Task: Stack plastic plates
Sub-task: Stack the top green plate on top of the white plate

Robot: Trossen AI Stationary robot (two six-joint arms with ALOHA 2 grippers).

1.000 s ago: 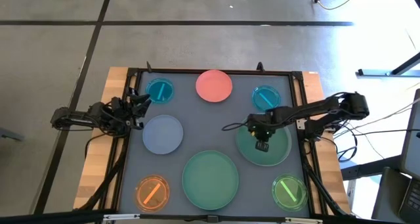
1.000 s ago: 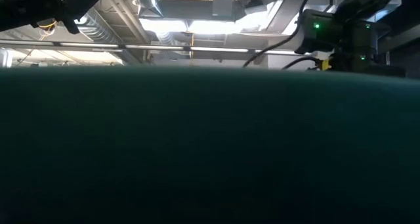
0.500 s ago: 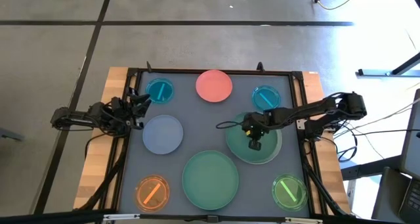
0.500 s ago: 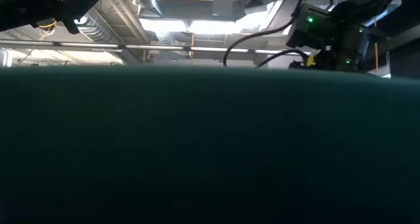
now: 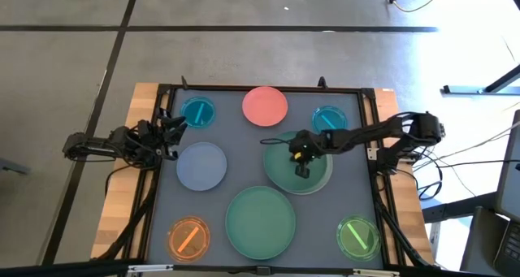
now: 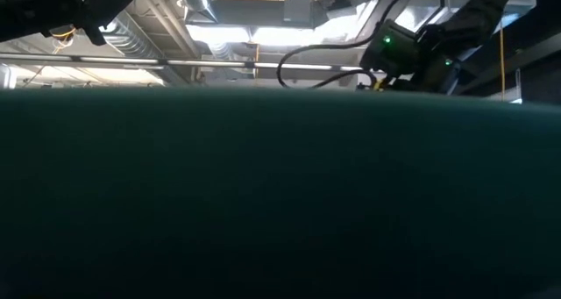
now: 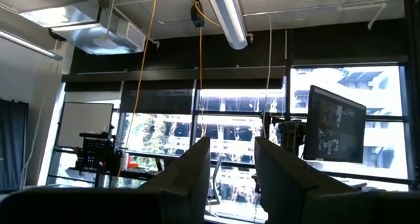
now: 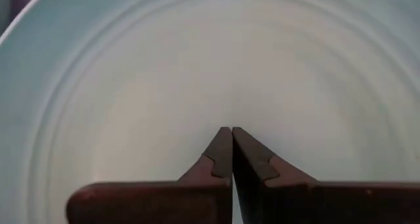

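Observation:
The high view shows eight plates flat on the dark mat. Two small teal ones [image 5: 197, 111] [image 5: 329, 120] and a pink one [image 5: 265, 105] lie toward the far edge. A grey-blue plate [image 5: 201, 165] lies left, and a large green one [image 5: 260, 221] sits near the front. An orange plate [image 5: 188, 237] and a lime one [image 5: 357, 236] fill the near corners. My right gripper [image 5: 301, 159] is shut, over a large greenish plate [image 5: 284, 173] at centre-right. My left gripper [image 5: 175, 127] waits open at the table's left edge. My right gripper presses its shut fingertips [image 8: 225, 145] down on the large plate's flat inner face [image 8: 230, 86], near its middle. The fingers come from above, pointing down. The plate lies flat on the mat under them.
In the low view a dark teal mass [image 6: 280, 202] fills most of the picture, and both arms show above it. A black frame [image 5: 367, 114] edges the mat. Bare mat lies between the grey-blue plate and the pressed plate.
My right gripper has moved toward the table's left and slightly toward the far edge, staying shut. The large plate under it has slid along the mat the same way, away from the right edge toward the centre.

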